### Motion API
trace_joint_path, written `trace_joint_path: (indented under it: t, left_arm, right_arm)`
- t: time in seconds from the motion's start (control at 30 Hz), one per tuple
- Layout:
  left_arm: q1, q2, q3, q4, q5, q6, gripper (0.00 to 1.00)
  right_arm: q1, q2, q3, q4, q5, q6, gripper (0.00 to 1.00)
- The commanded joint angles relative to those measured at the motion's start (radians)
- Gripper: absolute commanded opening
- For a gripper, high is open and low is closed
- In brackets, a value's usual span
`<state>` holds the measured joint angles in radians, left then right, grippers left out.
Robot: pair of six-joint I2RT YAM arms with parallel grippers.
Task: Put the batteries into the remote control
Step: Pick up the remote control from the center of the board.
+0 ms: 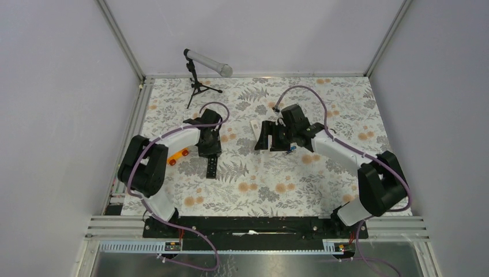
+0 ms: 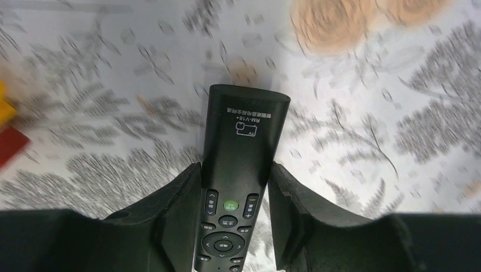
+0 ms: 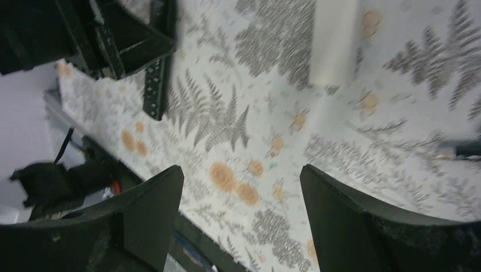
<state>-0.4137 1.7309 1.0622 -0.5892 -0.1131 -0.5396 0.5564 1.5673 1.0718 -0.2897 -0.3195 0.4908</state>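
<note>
left wrist view shows the left gripper (image 2: 235, 173) pinching the black remote control (image 2: 245, 130) by its long sides on the floral tablecloth (image 2: 363, 113), while well right of the remote control the right gripper (image 3: 241, 209) hovers, fingers spread.

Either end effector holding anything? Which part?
Left end effector pinches the remote by its long sides around its middle. Right end effector is open, empty.

Smooth matt black plastic remote control (image 2: 241, 158), matt floral-print tablecloth (image 1: 259, 187)
</note>
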Motion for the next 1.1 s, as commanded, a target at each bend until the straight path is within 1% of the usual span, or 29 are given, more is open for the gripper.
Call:
trace_joint_path:
  t: [0.0, 0.1, 0.13, 0.23, 0.33, 0.43, 0.6, 0.67, 0.7, 0.73, 0.77, 0.83, 0.93, 0.97, 1.0, 1.03, 1.07]
  left_arm:
    - [-0.017, -0.143, -0.06, 0.049, 0.164, -0.116, 0.34]
    - [-0.024, -0.184, -0.11, 0.118, 0.262, -0.2, 0.34]
    - [-0.026, -0.193, -0.127, 0.144, 0.291, -0.228, 0.34]
    - [-0.034, -0.215, -0.176, 0.216, 0.361, -0.303, 0.34]
    - [-0.036, -0.242, -0.2, 0.263, 0.419, -0.345, 0.34]
    - [-0.036, -0.279, -0.214, 0.262, 0.423, -0.363, 0.34]
    - [-0.036, -0.329, -0.228, 0.292, 0.445, -0.408, 0.34]
    - [-0.036, -0.34, -0.224, 0.302, 0.453, -0.422, 0.34]
    - [-0.036, -0.345, -0.223, 0.306, 0.456, -0.428, 0.34]
    - [-0.036, -0.349, -0.223, 0.31, 0.46, -0.434, 0.34]
    - [-0.036, -0.353, -0.225, 0.314, 0.461, -0.438, 0.34]
    - [-0.036, -0.358, -0.23, 0.327, 0.461, -0.447, 0.34]
    - [-0.037, -0.37, -0.248, 0.36, 0.463, -0.465, 0.37]
    - [-0.039, -0.378, -0.253, 0.377, 0.463, -0.469, 0.39]
    - [-0.041, -0.385, -0.263, 0.395, 0.462, -0.474, 0.44]
    - [-0.047, -0.393, -0.274, 0.407, 0.455, -0.477, 0.53]
    - [-0.054, -0.402, -0.28, 0.419, 0.448, -0.475, 0.6]
  right_arm:
    - [0.028, -0.146, -0.177, 0.371, -0.215, 0.108, 0.83]
    - [0.103, -0.185, -0.28, 0.532, -0.18, 0.16, 0.82]
    - [0.15, -0.181, -0.299, 0.566, -0.148, 0.162, 0.83]
    - [0.246, -0.131, -0.325, 0.649, -0.081, 0.172, 0.81]
    - [0.304, -0.084, -0.324, 0.699, -0.047, 0.181, 0.79]
    - [0.319, -0.052, -0.306, 0.694, -0.033, 0.212, 0.79]
    - [0.326, 0.032, -0.25, 0.591, 0.025, 0.294, 0.79]
    - [0.331, 0.066, -0.223, 0.569, 0.023, 0.306, 0.78]
    - [0.333, 0.08, -0.218, 0.585, 0.006, 0.308, 0.77]
    - [0.334, 0.091, -0.215, 0.623, -0.02, 0.311, 0.72]
    - [0.336, 0.1, -0.216, 0.676, -0.051, 0.314, 0.63]
    - [0.336, 0.122, -0.204, 0.746, -0.115, 0.311, 0.49]
    - [0.338, 0.124, -0.172, 0.715, -0.091, 0.274, 0.37]
    - [0.338, 0.121, -0.167, 0.696, -0.066, 0.26, 0.34]
    - [0.338, 0.114, -0.167, 0.682, -0.047, 0.245, 0.33]
    - [0.338, 0.111, -0.165, 0.672, -0.032, 0.235, 0.31]
    - [0.338, 0.11, -0.163, 0.662, -0.019, 0.232, 0.29]
